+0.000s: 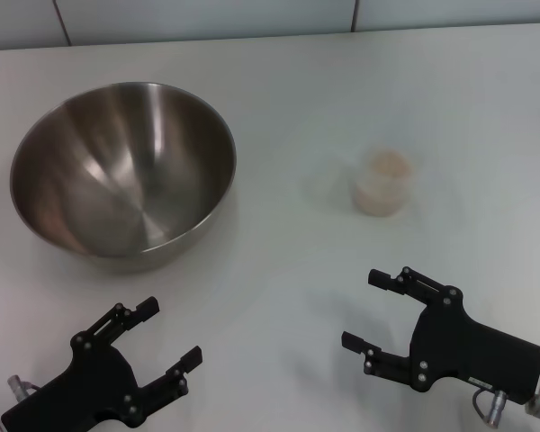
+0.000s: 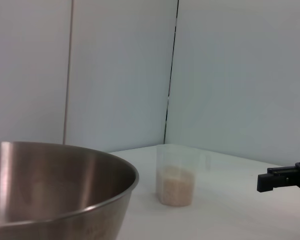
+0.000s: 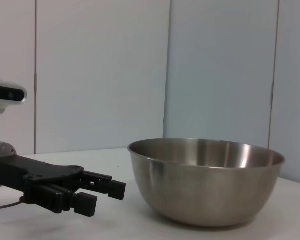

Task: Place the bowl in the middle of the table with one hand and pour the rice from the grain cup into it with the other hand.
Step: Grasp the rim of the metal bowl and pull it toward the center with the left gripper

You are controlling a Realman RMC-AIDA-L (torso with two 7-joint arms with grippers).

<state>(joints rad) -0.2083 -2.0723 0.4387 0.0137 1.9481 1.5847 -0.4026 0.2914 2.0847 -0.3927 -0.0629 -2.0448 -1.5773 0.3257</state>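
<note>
— Bowl (image 1: 123, 171) first: it sits on the left side of the table (image 1: 288, 117), empty, not yet in the middle. The left gripper (image 1: 166, 335) hangs near it on the front side, jaws spread, holding nothing.

— How will it handle?

— Steel, so stiff and probably light, but the polished wall looks slippery. I'd pinch the thin rim on the near side rather than the curved flank.

— And to the right?

— The grain cup (image 1: 383, 183) stands upright right of centre, well apart from the bowl, with rice (image 2: 175, 187) filling its lower part. Clear plastic, likely light and a little flexible; grip the mid-wall gently. The right gripper (image 1: 372, 310) waits in front of it, also open and empty.
</note>
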